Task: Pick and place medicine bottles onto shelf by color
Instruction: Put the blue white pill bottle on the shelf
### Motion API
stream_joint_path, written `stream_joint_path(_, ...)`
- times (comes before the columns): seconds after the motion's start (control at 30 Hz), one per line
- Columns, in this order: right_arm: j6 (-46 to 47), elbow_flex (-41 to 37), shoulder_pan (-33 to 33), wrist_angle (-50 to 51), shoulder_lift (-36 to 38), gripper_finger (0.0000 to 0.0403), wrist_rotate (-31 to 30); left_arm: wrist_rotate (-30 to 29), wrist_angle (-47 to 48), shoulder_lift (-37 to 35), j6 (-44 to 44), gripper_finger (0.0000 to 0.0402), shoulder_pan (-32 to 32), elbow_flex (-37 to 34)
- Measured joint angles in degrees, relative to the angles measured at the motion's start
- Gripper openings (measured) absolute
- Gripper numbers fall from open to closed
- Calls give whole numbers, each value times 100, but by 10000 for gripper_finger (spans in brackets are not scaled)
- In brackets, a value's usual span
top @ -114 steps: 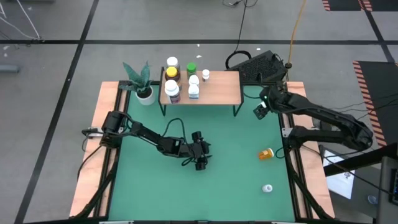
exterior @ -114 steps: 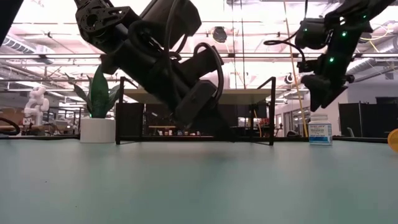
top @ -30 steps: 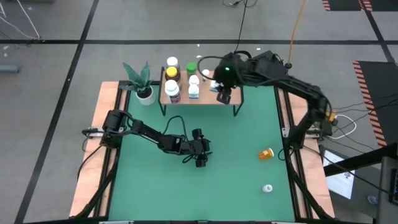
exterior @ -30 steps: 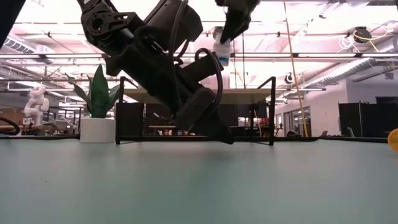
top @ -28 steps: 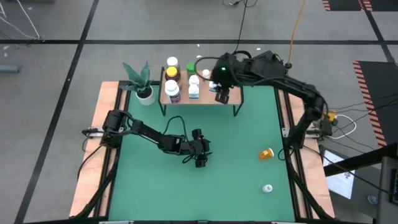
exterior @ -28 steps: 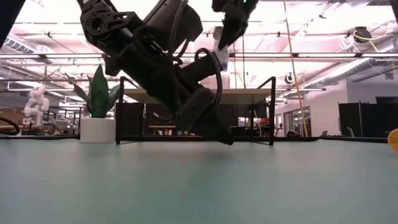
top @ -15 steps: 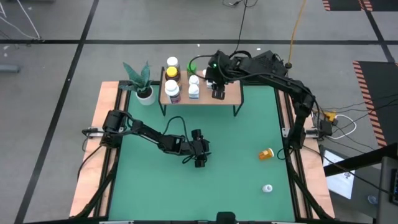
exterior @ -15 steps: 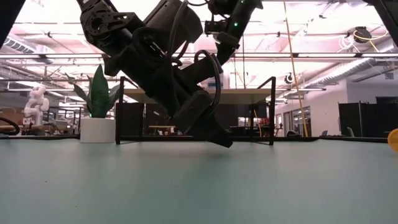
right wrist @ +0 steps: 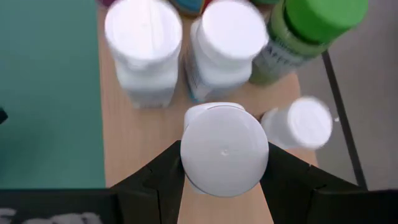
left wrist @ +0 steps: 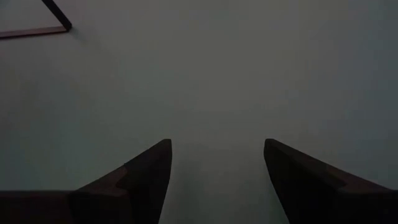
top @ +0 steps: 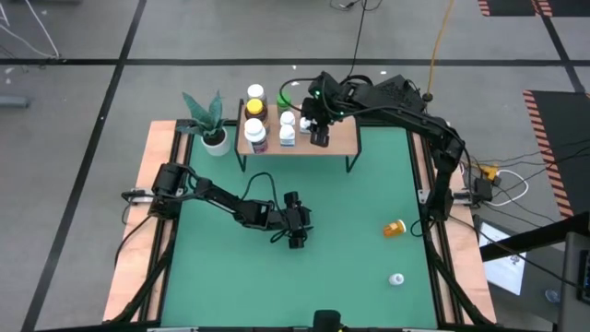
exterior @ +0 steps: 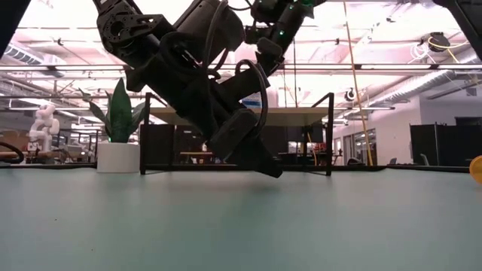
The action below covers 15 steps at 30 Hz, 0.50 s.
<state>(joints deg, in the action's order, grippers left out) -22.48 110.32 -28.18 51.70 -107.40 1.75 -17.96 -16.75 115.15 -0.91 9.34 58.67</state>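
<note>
White-capped bottle (right wrist: 224, 149) pinched between the right gripper (right wrist: 222, 163) fingers, just above the shelf (top: 338, 138) board, beside the other bottles. On that light-wood shelf, at the far edge of the green table (top: 350, 240): green bottle (right wrist: 303, 34), small white bottle (right wrist: 298, 124), two larger white-capped bottles (right wrist: 147, 43) in a close cluster; amber yellow-capped bottle (top: 254, 108) midway along the shelf's left edge. Orange bottle (top: 395, 227) lying on its side near the table's right border, and a small white-capped jar (top: 396, 278) nearer the front, both well apart from the shelf. Left gripper (top: 297, 235) low over mid-table, fingers spread with nothing between them. White pot with green plant (top: 211, 124) just left of the shelf. Beyond the table, a grey taped floor, cables, a large open hall with ceiling lights. Compared with a second ago: right gripper and its bottle shifted leftward over the board, closer to the cluster; left arm unchanged
</note>
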Motion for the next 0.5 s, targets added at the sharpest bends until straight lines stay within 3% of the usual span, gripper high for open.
stream_joint_path(0.5, -117, 7, -146, -108, -139, 171, 9, 0, 47, 0, 2, 257, 0, 0)
